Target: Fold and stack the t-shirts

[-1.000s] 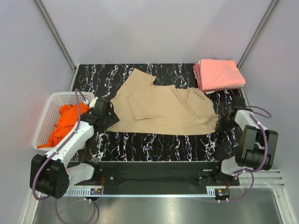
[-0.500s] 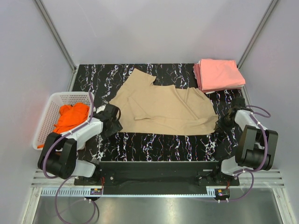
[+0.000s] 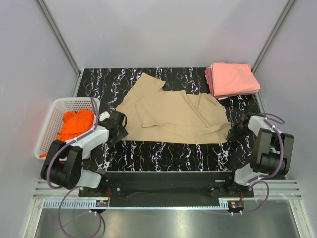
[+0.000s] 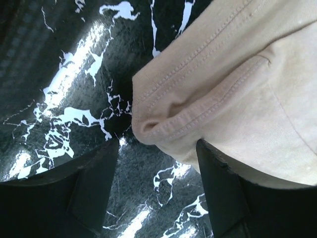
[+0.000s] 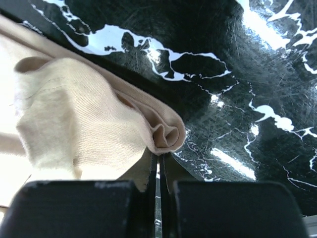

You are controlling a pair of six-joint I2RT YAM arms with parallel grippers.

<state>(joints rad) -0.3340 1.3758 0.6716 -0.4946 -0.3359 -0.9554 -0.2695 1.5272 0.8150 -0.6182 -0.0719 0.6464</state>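
Presently, step in hand: spreading the tan t-shirt (image 3: pixel 173 111) flat on the counter (image 3: pixel 163 148), as I judge it; no fold shows in it yet.
Top view, shirt: it lies rumpled between the two sets of jaws, with one sleeve pointing away from both.
Top view, left jaws: they sit at the shirt's near left corner, just beside the cloth. Outboard of them stands the white basket (image 3: pixel 52 111) holding the orange t-shirt (image 3: pixel 74 124).
Top view, right jaws: they sit at the shirt's near right corner. The folded pink t-shirts (image 3: pixel 233 79) lie well beyond them, apart from the tan cloth.
Left wrist, jaws: they are spread, with one dark finger (image 4: pixel 94 188) on each side of bare counter.
Left wrist, shirt: its hemmed corner (image 4: pixel 163 124) lies just ahead of the gap and is not gripped. I cannot tell whether the right-hand finger touches the cloth.
Right wrist, jaws: they are pressed together, the fingertips (image 5: pixel 148 173) pinching a bunched fold of the tan shirt (image 5: pixel 84 114) at their very end.
Right wrist, shirt: the rest of the cloth trails off to the left of the jaws; shiny counter lies ahead and to the right.
Next move, judged: the left jaws need to reach forward over the hem corner and close on it. Both corners can then be drawn apart to take out the wrinkles.
Care, judged: the hem is thin and lies flat, so the lower finger must get under it.
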